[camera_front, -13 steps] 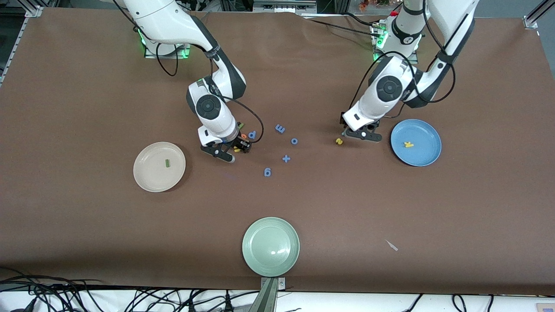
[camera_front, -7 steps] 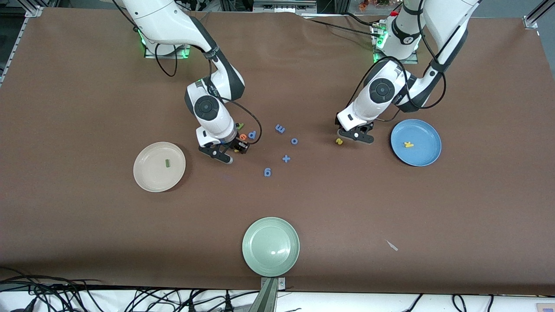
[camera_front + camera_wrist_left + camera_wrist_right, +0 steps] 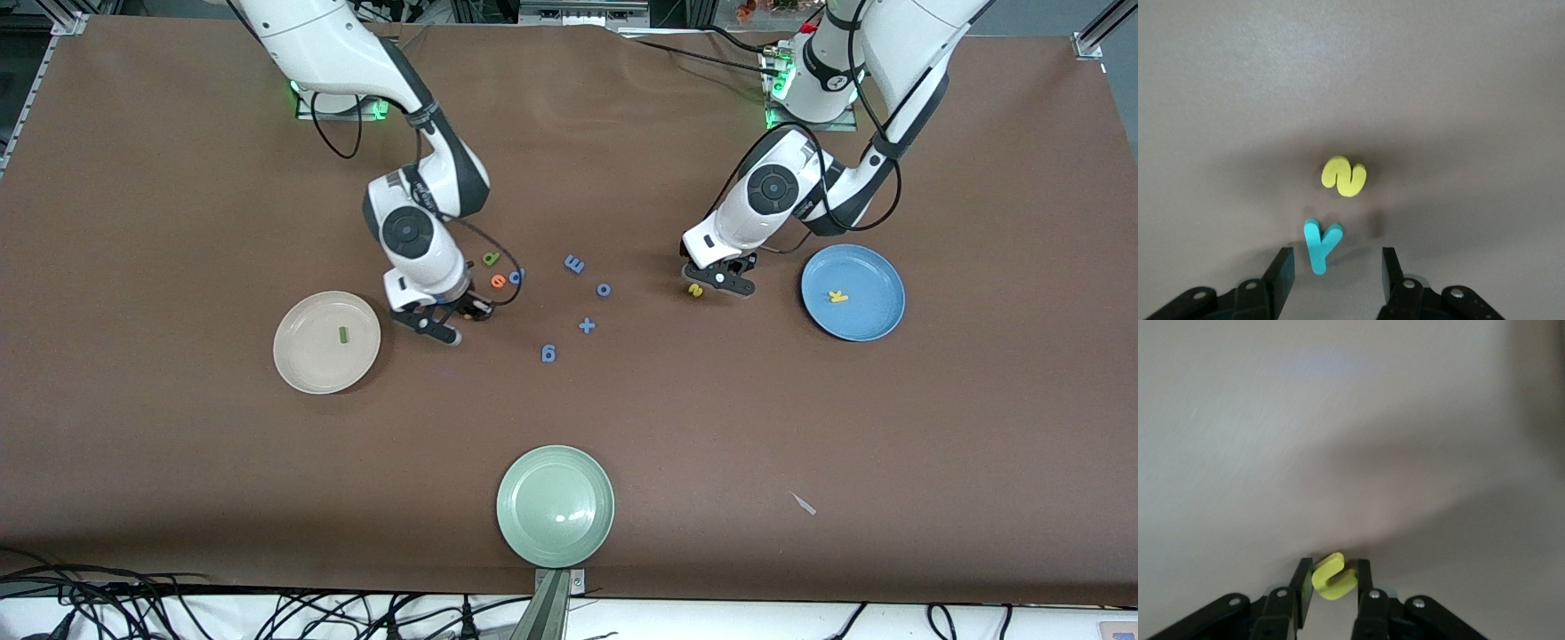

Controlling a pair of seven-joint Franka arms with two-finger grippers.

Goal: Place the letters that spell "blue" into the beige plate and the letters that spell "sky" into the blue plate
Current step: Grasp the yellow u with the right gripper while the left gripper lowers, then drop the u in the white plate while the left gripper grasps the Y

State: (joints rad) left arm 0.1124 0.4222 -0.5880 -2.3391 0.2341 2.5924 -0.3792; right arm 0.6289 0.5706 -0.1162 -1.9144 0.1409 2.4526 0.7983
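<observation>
Right hand (image 3: 1331, 581) pinches the small yellow foam u (image 3: 1333, 576) and should carry it level to the round cream-beige plate (image 3: 302, 369); my left hand (image 3: 1337, 268), half-open, must straddle the tiny teal foam y (image 3: 1319, 245).

From the front you can't really see the right gripper (image 3: 464, 313): its own wrist housing covers most of it, so the yellow u (image 3: 1333, 576) pinched between its jaws barely shows there. In the right wrist view both fingers run off the picture's edge, only the tips in frame.

Same with the left gripper (image 3: 707, 283): the arm hides the teal y (image 3: 1319, 244) from the front, and only the wrist view shows it lying just ahead of the gap between the jaws, with the yellow 2 (image 3: 1344, 176) past it. Those fingers (image 3: 1279, 272) are cut off too.

The small blue letters (image 3: 574, 264) mid-surface are tiny but mostly readable.
</observation>
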